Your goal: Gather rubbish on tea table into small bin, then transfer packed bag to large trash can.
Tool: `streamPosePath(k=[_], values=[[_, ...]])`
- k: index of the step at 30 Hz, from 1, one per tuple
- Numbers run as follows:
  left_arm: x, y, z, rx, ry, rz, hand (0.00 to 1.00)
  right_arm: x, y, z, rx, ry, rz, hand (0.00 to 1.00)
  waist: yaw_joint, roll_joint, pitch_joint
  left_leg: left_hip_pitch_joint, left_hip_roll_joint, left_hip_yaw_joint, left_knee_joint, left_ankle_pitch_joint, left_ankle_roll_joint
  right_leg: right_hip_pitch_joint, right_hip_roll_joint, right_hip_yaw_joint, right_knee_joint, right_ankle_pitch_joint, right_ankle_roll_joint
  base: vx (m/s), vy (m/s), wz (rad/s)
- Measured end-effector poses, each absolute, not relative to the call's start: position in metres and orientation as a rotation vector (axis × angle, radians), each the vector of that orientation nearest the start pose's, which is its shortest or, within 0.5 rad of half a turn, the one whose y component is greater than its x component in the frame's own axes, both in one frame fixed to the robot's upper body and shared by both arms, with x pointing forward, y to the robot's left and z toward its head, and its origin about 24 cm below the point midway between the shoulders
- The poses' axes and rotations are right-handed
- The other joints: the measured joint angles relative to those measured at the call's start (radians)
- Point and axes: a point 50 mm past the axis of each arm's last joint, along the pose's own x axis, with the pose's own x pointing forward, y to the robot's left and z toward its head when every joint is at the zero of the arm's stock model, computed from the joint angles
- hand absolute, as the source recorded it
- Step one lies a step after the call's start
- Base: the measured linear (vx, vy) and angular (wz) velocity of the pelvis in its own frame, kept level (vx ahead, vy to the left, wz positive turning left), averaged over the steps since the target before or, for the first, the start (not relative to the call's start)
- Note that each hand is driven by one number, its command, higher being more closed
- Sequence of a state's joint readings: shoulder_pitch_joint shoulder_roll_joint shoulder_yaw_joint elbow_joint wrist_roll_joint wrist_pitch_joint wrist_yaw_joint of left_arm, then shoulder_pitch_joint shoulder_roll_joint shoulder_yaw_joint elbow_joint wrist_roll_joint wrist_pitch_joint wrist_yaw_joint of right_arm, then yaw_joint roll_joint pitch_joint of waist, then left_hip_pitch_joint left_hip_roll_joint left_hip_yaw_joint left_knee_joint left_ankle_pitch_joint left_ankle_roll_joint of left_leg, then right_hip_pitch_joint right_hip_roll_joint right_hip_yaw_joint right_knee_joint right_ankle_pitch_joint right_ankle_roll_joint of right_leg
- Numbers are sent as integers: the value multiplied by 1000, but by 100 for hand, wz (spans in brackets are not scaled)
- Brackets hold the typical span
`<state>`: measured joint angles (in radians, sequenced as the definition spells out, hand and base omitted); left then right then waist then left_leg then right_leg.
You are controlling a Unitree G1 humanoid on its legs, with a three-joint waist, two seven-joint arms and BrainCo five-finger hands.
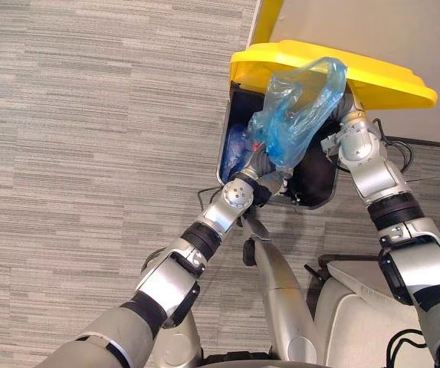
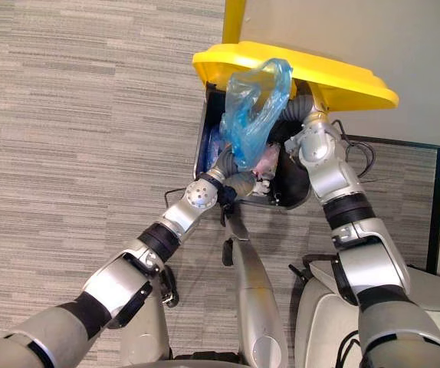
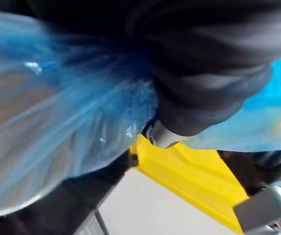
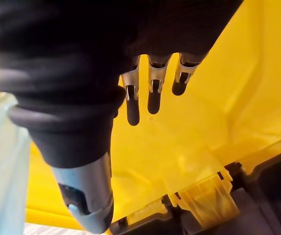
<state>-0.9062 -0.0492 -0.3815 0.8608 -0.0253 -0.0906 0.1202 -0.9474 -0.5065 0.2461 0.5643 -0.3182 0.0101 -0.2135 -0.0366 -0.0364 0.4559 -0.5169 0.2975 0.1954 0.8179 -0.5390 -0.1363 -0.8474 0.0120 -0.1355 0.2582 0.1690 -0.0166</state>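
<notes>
Crinkly translucent blue bag (image 1: 297,107) over yellow-lidded black bin (image 1: 238,103).

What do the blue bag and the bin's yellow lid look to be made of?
Blue bag: likely thin translucent plastic film, glossy; it crinkles and light passes through. Yellow lid: rigid moulded plastic, smooth with slight sheen; moulded ribs and a hinge piece show on its underside.

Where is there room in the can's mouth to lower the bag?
Bare dark room: inside the large trash can, between the blue bag and the near rim. Crowded: under the yellow lid, which the right hand props with straight fingers, and around the left hand at the bag's base.
</notes>
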Motion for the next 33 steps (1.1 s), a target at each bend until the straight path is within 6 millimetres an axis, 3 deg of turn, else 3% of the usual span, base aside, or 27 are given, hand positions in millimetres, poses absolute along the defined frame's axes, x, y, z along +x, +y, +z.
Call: streamPosePath(k=[3, 4, 10, 20, 33], values=[[373, 11, 123, 313, -142, -371, 100, 390, -178, 235, -884, -458, -178, 0, -1, 11, 4, -3, 0, 4, -1, 0, -5, -7, 5, 2, 0, 2, -3, 44, -8, -4], [374, 11, 128, 313, -152, -367, 0, 389, -176, 238, -882, -472, -177, 0, -1, 11, 4, -11, 0, 6, 0, -1, -4, -16, 4, 5, 0, 2, -3, 36, -9, -6], [378, 18, 125, 335, -138, -341, 0, 384, -159, 245, -899, -541, -127, 0, -1, 11, 4, -17, 11, 29, 20, -22, 0, -30, 17, 23, 1, 7, -10, 29, 0, -12], [376, 21, 117, 409, -131, -343, 0, 380, -150, 252, -908, -590, -103, 0, -2, 13, 3, -8, 9, 42, 18, -25, 2, -30, 18, 33, 4, 12, -16, 9, 1, -3], [372, 23, 105, 433, -106, -355, 0, 380, -144, 240, -954, -568, -40, 0, -1, 21, -1, 38, 5, 29, 15, -24, 1, 22, 11, 26, 6, 10, -14, -1, -3, 2]])
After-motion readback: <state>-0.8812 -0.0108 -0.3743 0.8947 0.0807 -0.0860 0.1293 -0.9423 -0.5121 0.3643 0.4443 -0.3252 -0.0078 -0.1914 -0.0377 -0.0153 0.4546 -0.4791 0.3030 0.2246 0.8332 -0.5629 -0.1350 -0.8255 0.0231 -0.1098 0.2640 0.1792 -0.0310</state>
